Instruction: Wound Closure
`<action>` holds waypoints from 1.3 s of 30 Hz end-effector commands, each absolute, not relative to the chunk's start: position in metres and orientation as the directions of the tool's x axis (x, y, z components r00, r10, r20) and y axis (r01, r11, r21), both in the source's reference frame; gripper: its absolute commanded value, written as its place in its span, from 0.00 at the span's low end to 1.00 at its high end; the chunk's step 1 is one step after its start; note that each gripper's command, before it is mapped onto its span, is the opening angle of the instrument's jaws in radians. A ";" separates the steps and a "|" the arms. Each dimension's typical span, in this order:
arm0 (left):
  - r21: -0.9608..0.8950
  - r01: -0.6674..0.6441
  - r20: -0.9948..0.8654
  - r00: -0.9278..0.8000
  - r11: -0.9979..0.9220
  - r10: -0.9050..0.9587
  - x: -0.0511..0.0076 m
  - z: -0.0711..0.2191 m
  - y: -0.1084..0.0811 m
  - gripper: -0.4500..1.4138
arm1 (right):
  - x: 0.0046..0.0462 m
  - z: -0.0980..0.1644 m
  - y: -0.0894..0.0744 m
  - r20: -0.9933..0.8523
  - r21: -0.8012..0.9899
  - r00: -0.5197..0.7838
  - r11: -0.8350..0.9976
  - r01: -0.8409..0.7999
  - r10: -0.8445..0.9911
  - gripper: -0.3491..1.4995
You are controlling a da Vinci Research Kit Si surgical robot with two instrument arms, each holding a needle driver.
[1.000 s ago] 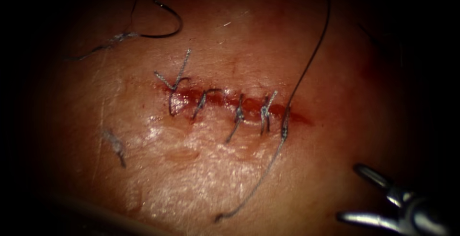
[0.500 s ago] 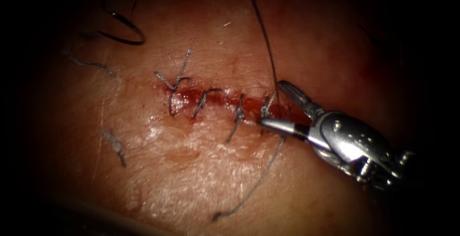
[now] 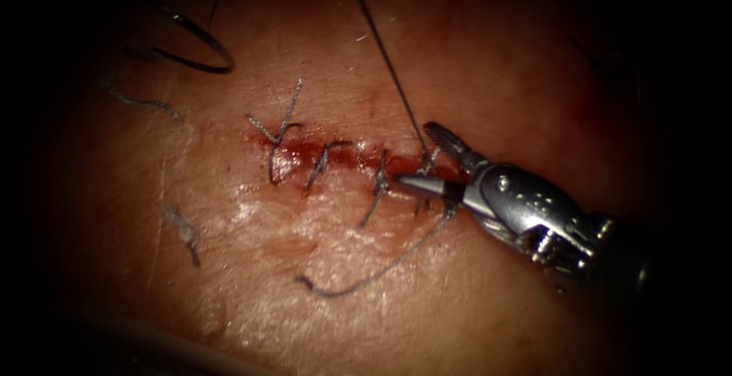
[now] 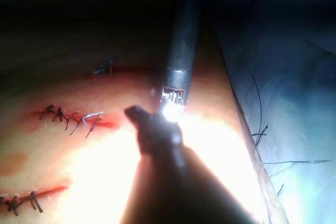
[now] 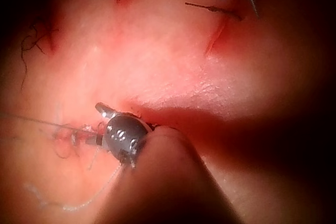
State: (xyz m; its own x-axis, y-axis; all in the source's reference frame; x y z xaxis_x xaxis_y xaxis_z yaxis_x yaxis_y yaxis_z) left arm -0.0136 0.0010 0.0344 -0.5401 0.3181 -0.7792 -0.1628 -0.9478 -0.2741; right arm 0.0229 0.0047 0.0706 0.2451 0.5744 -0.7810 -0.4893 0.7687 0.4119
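The cut [image 3: 358,159] runs across the tissue [image 3: 320,284] and is crossed by several stitches [image 3: 379,185]. My right tool [image 3: 412,155] reaches in from the right to the cut's right end, its jaws open on either side of the thread [image 3: 385,56]. That thread rises taut from the last stitch to the top edge. Its loose tail [image 3: 366,273] curls on the tissue below the cut. The curved needle [image 3: 200,49] hangs on its thread above the tissue at the far upper left, held by no tool. The right wrist view has the same tool [image 5: 94,125] open at the thread [image 5: 31,120]. A dark tool [image 4: 132,112] sits near the cut [image 4: 73,120].
Short cut thread ends [image 3: 183,231] lie left of the cut. Two other stitched cuts [image 4: 31,199] mark the tissue nearby, and more of them [image 5: 218,32] lie beyond the right tool. A blue drape [image 4: 294,77] borders the tissue.
My right tool came in from the lower right corner to the cut's right end. The taut thread swung to the left, the tail slid left, and the needle shifted left.
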 end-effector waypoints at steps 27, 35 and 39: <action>-0.260 -0.124 -0.812 -0.508 -0.958 0.287 -0.0168 0.031 -0.001 0.00 | 0.0271 0.073 0.005 -0.788 0.445 0.232 0.789 -0.424 0.570 0.00; -0.266 -0.118 -0.815 -0.503 -0.957 0.289 -0.0162 0.031 -0.001 0.00 | 0.0250 0.070 0.007 -0.806 0.339 0.303 0.816 -0.468 0.508 0.00; -0.247 -0.137 -0.797 -0.534 -0.959 0.282 -0.0152 0.033 0.000 0.00 | 0.0251 0.067 0.007 -0.836 0.317 0.219 0.768 -0.557 0.504 0.96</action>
State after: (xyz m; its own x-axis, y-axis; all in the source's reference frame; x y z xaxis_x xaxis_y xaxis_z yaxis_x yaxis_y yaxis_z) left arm -0.0146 0.0010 0.0326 -0.5341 0.2823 -0.7969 -0.1392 -0.9591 -0.2464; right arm 0.0241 0.0077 0.0667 0.2063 0.4986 -0.8419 -0.5612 0.7652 0.3156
